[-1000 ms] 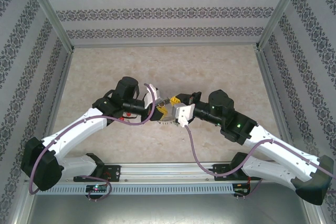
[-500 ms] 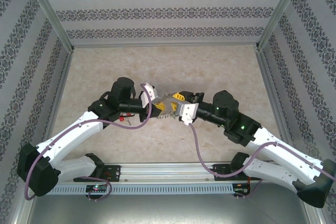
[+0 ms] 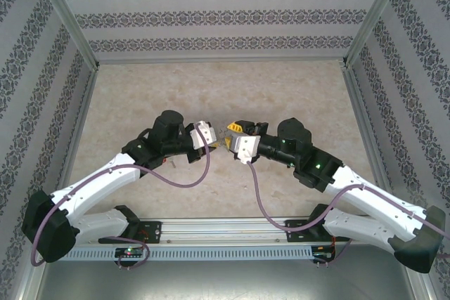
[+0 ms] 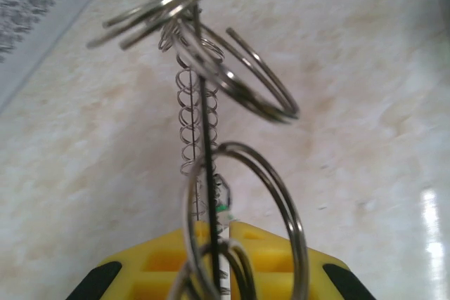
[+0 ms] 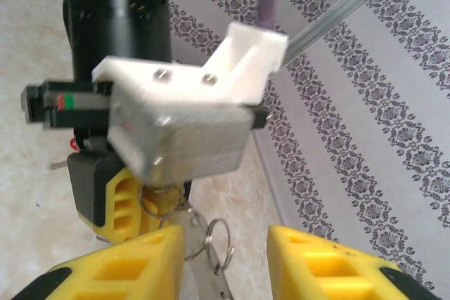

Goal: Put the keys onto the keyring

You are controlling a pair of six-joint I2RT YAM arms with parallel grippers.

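Seemingly mid-threading: left gripper [image 4: 221, 258] clamps the keyring [image 4: 190, 124], right gripper [image 5: 225, 244] stands parted; next needs a careful, aligned grasp.

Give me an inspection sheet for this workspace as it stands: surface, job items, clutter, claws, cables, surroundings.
Surface: beige marbled table, glossy.
Job's things: keyring held up off the table; a red speck on the table by the left arm, possibly a key.
Clutter: plain split rings attached along the keyring.
Grippers: left claw shut on the keyring; right claw open, facing it.
Cables: purple cables loop along both arms, away from the claws.
Surroundings: patterned walls, metal frame posts.
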